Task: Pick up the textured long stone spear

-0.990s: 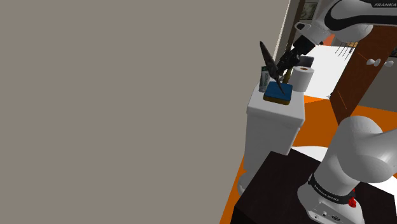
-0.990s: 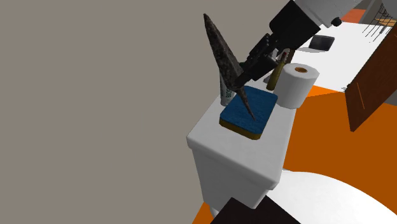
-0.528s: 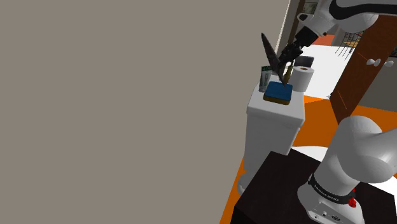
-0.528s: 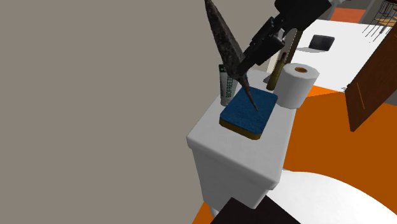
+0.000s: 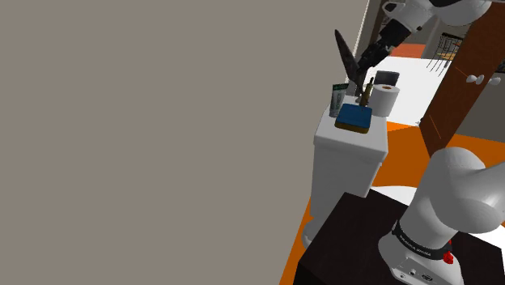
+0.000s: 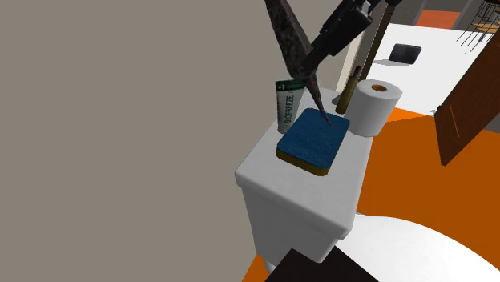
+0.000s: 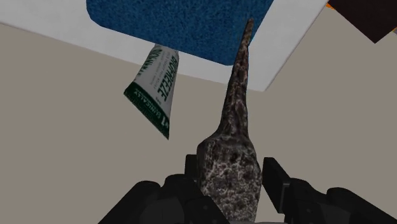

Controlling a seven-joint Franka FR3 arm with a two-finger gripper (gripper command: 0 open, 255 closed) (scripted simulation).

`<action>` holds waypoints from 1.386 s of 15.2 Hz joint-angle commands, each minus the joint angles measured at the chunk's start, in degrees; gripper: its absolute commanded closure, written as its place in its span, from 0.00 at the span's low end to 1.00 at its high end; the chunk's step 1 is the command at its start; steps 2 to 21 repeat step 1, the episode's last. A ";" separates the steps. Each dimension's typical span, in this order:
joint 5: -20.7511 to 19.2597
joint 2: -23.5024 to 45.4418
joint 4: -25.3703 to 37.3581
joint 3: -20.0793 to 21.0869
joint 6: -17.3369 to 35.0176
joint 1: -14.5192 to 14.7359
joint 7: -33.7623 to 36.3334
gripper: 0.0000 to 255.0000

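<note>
Mottled grey-brown stone spear [image 6: 290,40], broad head tapering to thin tip | clasped at its wide part between black gripper [image 6: 320,50] fingers | tip-down above blue sponge [image 6: 314,143] on white tank [image 6: 292,200] | arm slants down from the second exterior view's upper right.

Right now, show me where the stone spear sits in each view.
Shoulder view: stone spear upper right, slanting above the blue sponge.
Second exterior view: spear top centre, tip toward the sponge.
Wrist view: spear clasped in the pincer, pointing at the sponge.
Shared landmark: the blue sponge.
</note>
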 commanded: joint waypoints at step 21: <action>0.10 0.19 0.66 0.05 -0.42 0.14 0.08 1.00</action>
